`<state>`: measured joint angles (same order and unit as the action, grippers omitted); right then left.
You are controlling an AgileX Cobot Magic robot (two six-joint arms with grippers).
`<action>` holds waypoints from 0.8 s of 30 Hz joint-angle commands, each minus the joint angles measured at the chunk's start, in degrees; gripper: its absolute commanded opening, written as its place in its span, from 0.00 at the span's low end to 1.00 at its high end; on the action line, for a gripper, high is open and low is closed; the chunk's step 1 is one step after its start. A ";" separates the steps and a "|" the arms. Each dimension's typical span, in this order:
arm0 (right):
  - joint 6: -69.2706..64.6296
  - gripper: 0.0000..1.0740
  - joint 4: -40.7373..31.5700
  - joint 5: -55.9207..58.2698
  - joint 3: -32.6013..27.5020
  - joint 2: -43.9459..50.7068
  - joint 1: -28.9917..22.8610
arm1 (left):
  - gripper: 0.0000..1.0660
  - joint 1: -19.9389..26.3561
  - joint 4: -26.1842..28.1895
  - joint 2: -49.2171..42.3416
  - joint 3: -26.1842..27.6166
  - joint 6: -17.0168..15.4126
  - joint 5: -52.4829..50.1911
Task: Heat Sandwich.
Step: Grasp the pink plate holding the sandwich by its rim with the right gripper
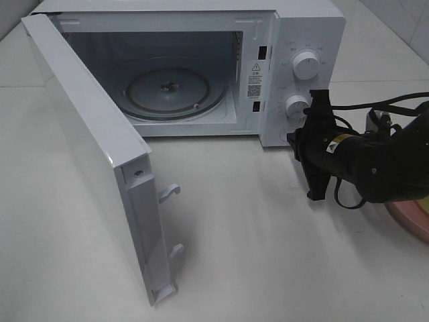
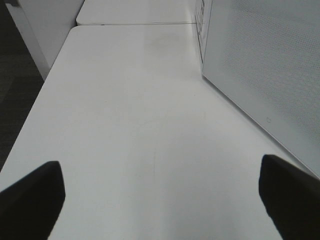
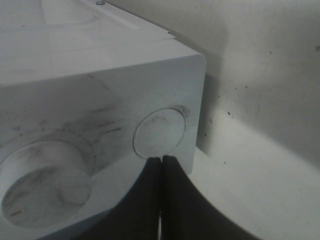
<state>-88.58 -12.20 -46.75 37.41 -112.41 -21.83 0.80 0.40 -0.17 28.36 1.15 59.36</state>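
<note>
The white microwave [image 1: 295, 40] stands at the back with its door [image 1: 87, 147] swung wide to the left, and the glass turntable [image 1: 173, 90] inside is bare. My right gripper [image 1: 292, 139] is shut, its tips touching the round button [image 3: 160, 131] at the lower right corner of the control panel, below the lower knob [image 3: 45, 185]. In the right wrist view the gripper [image 3: 161, 162] holds nothing. My left gripper [image 2: 160, 200] is open over bare table, its fingers [image 2: 30, 200] far apart. The sandwich is out of view.
A pink plate [image 1: 412, 218] shows partly at the right edge, under my right arm. The open door's outer face [image 2: 270, 65] runs beside my left gripper. The white table [image 1: 255, 228] stretches in front of the microwave.
</note>
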 commanded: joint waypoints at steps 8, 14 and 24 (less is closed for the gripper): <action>2.01 0.04 3.15 12.38 -4.07 9.97 0.29 | 0.97 0.17 0.34 -1.55 -0.11 -0.11 -0.40; 4.98 0.06 4.81 25.84 -4.01 16.50 0.29 | 0.97 0.17 0.34 -1.55 -0.11 -0.11 -0.40; 22.75 0.09 4.35 33.00 -3.95 24.01 0.29 | 0.97 0.17 0.34 -1.55 -0.11 -0.11 -0.40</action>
<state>-71.05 -8.48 -15.93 33.29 -90.01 -21.83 0.80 0.40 -0.17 28.36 1.15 59.36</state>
